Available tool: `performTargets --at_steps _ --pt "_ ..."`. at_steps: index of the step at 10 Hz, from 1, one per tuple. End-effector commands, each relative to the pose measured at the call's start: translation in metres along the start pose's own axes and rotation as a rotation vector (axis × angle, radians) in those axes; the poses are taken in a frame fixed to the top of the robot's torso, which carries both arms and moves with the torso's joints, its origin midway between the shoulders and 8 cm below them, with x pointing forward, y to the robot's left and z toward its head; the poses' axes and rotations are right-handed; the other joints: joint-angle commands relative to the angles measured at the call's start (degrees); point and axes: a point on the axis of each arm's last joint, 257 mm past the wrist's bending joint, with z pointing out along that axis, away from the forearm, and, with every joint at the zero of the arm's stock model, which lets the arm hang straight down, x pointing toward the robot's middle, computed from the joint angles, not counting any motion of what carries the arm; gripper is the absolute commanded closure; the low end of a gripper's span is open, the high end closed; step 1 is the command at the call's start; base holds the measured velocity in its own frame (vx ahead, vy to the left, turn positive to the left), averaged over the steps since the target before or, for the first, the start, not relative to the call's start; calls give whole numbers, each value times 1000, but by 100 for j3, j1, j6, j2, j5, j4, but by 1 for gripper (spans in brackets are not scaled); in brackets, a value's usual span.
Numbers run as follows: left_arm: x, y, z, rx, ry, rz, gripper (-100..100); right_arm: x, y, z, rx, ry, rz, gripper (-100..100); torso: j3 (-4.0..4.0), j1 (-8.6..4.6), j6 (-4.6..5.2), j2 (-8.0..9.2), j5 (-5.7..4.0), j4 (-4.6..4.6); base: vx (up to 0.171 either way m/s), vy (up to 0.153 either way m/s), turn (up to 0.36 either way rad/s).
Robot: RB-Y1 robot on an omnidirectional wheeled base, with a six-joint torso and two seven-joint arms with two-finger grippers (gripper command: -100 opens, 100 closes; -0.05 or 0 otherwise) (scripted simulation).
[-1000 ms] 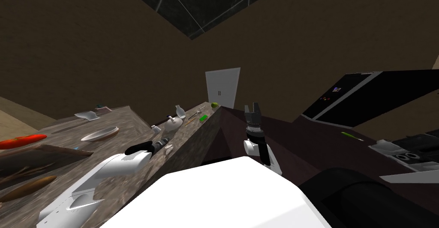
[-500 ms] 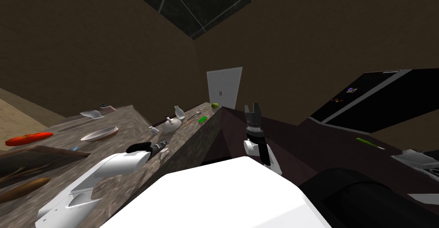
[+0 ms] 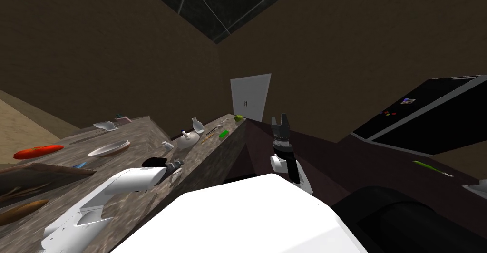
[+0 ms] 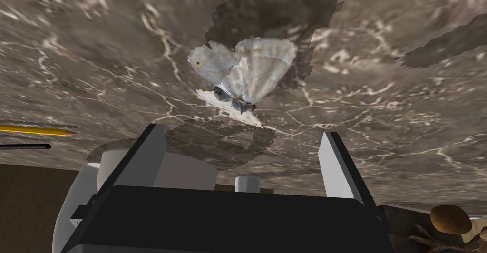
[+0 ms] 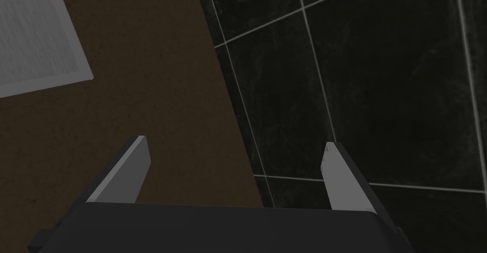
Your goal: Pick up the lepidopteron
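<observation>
Hovering with fingers apart, the left gripper (image 4: 242, 138) faces the pale moth (image 4: 242, 74) lying on the marbled worktop (image 4: 404, 112) just ahead. My head has turned slightly since earlier. The right gripper (image 3: 280, 118) is raised, also apart.

Kitchen, domestic: long marbled stone counter (image 3: 142, 133) carrying a shallow white dish (image 3: 109, 148), white teapot-like vessel (image 3: 187, 140) and brown loaf (image 3: 21, 211); black appliance front (image 3: 428, 117) with coloured magnets opposite; white double door (image 3: 250, 95) beyond.

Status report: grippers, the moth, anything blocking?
Left gripper open over marbled brown counter. Pale grey-white moth just ahead, untouched. Right gripper open, raised. Yellow pencil off aside.
</observation>
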Motion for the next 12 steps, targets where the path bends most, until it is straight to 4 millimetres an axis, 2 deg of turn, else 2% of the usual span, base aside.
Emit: performTargets --at_steps 1,3,4,5,6,8,9,10,12 --pt "6 13 1 -42 33 10 -100 0 0 0 0 0 0 0 0 0 0 0 0 0 80 -67 71" --pt "12 22 2 -74 62 18 -100 0 0 0 0 0 0 0 -3 1 0 -4 0 -1 72 -52 44" --pt "10 19 2 -64 52 15 -100 0 0 0 0 0 0 0 -1 5 1 -2 1 0 27 -19 2" --pt "11 20 2 -67 55 16 0 0 0 0 0 0 0 0 5 14 1 10 3 2 6 -4 0" --pt "13 21 10 -69 54 9 -100 0 0 0 0 0 0 0 11 21 0 19 4 4 -1 10 -50" --pt "16 24 20 -72 52 1 -100 0 0 0 0 0 0 0 15 33 1 27 8 6 -8 29 -53" --pt "15 24 16 -72 54 3 -100 0 0 0 0 0 0 0 16 37 0 28 8 6 -2 16 -9" --pt "15 24 17 -71 53 3 100 0 0 0 0 0 0 0 16 32 0 27 7 6 0 0 0" --pt "15 23 17 -70 52 0 100 0 0 0 0 0 0 0 13 25 3 25 4 3 0 0 0"
